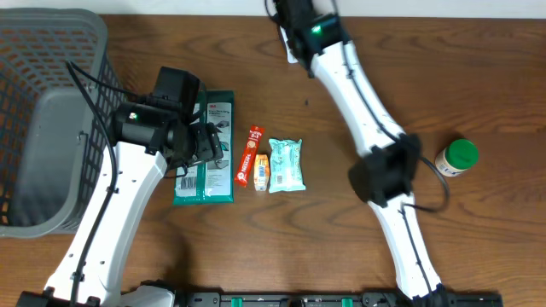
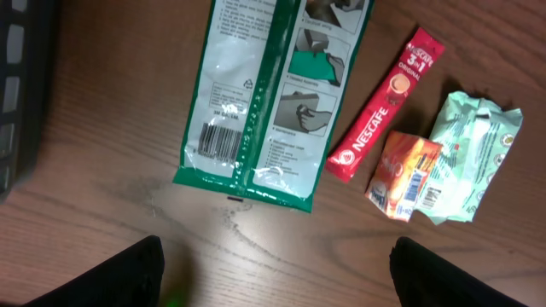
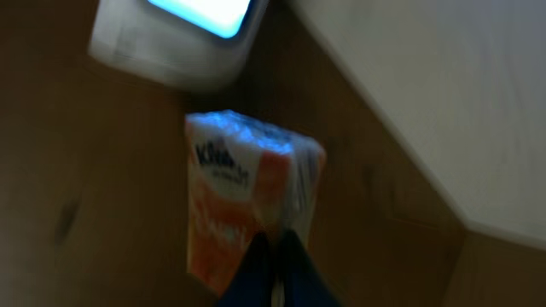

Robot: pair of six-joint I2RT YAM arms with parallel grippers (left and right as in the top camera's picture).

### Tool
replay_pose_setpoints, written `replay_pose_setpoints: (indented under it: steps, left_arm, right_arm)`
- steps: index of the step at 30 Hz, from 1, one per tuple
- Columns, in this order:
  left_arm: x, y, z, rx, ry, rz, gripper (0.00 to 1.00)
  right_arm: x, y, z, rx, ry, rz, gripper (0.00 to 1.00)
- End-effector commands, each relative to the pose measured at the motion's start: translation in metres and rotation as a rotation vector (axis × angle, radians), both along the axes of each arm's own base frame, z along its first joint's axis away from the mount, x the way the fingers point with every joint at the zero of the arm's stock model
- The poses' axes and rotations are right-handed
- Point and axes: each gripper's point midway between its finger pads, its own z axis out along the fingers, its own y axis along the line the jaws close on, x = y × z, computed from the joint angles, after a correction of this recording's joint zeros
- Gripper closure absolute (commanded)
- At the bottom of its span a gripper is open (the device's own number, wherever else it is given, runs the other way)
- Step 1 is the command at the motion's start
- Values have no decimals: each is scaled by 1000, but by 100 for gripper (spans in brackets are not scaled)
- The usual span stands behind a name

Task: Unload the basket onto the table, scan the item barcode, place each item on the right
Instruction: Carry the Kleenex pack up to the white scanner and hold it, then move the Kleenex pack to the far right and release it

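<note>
Right wrist view: a tissue pack (image 3: 243, 196) in orange and white wrap is pinched at its lower edge by the right gripper (image 3: 275, 246), whose jaws are closed on it. The pack is held upright above the brown table (image 1: 478, 68). A white scanner (image 3: 175, 38) with a glowing blue window is seen at 11 o'clock from the pack, close to it; whether the two touch cannot be told. The picture is blurred, so no barcode can be made out on the pack.

In the overhead view the right arm is stretched toward the 12 o'clock edge of the table. A grey mesh basket (image 1: 51, 43) is set at 9 o'clock and a green-capped bottle (image 1: 458, 157) at 3 o'clock.

The left gripper (image 2: 277, 260) is held with its jaws wide apart and nothing between them, above a green package (image 2: 256, 94), on which a barcode is printed. At 3 o'clock from that package a red coffee stick (image 2: 384, 107), a small orange sachet (image 2: 403, 175) and a pale green pack (image 2: 473, 153) are laid close together.
</note>
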Motion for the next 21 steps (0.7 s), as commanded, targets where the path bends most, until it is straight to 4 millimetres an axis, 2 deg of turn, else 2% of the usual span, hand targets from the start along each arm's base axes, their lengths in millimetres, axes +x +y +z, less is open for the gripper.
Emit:
replay_pose_setpoints:
  steps: [1, 3, 5, 6, 9, 13, 16, 21]
  left_arm:
    - [0, 1, 3, 7, -11, -3, 15]
    - [0, 1, 3, 7, -11, -3, 15]
    - [0, 1, 3, 7, -11, -3, 15]
    - [0, 1, 3, 7, -11, -3, 15]
    - [0, 1, 3, 7, -11, -3, 15]
    - [0, 1, 3, 7, -11, -3, 15]
    - [0, 1, 3, 7, -11, -3, 15]
    - [0, 1, 3, 7, -11, -3, 15]
  right_arm:
    - [-46, -8, 80, 244, -13, -46, 99]
    - [-74, -16, 81, 290, 96, -38, 99]
    - [-98, -32, 79, 310, 194, -61, 99]
    - [-101, -40, 77, 318, 219, -82, 99]
    - [-95, -67, 74, 395, 199, -256, 99]
    - [-97, -91, 54, 476, 281, -363, 99]
    - [-107, -100, 36, 529, 370, -413, 99]
    - [-137, -134, 3, 470, 503, -532, 99]
